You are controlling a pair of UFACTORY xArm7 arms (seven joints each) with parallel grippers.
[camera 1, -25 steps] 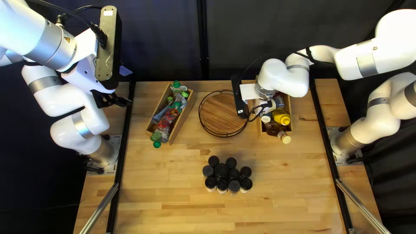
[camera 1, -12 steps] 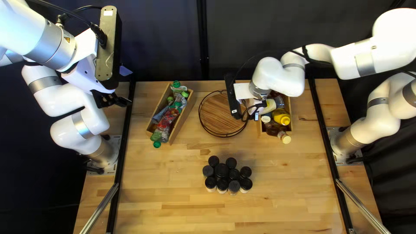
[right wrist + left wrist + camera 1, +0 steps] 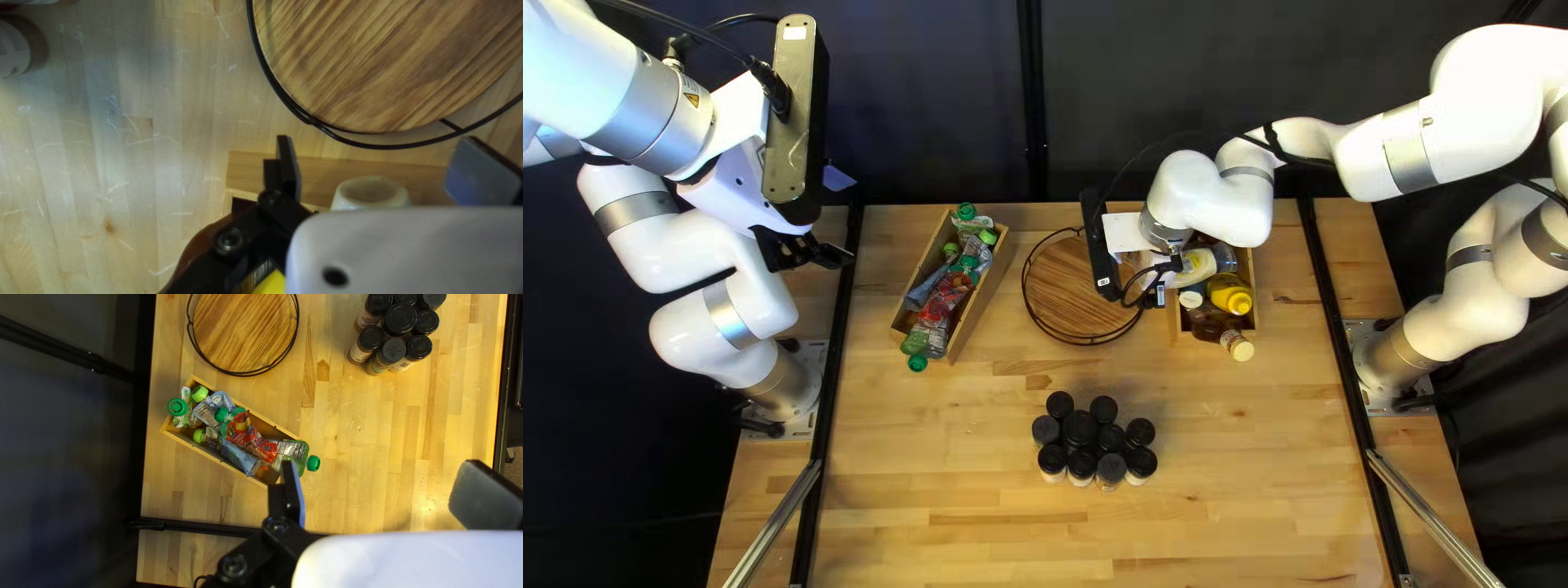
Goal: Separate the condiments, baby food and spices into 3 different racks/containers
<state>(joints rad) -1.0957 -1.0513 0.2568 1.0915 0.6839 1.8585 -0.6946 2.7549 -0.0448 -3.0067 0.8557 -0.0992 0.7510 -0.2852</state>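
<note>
Clear, round, black-capped spice jars [image 3: 1079, 428] should feel stiff, slick; pinch their sides. Your left gripper [image 3: 381, 469] and right gripper [image 3: 376, 142] have fingers [image 3: 294, 495] released.

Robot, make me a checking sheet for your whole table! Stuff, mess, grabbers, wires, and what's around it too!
Surface: wooden table, small scratches.
Baby food: pouches in the left box.
Condiments: bottles in the right box.
Spices: jars bunched on the table, outside the round rack.
Clutter: nothing seen.
Left gripper: open, nothing held.
Right gripper: open, at the right box's edge.
Cables: black cable along the right arm; more on the left arm.
Surroundings: dark curtain behind.
</note>
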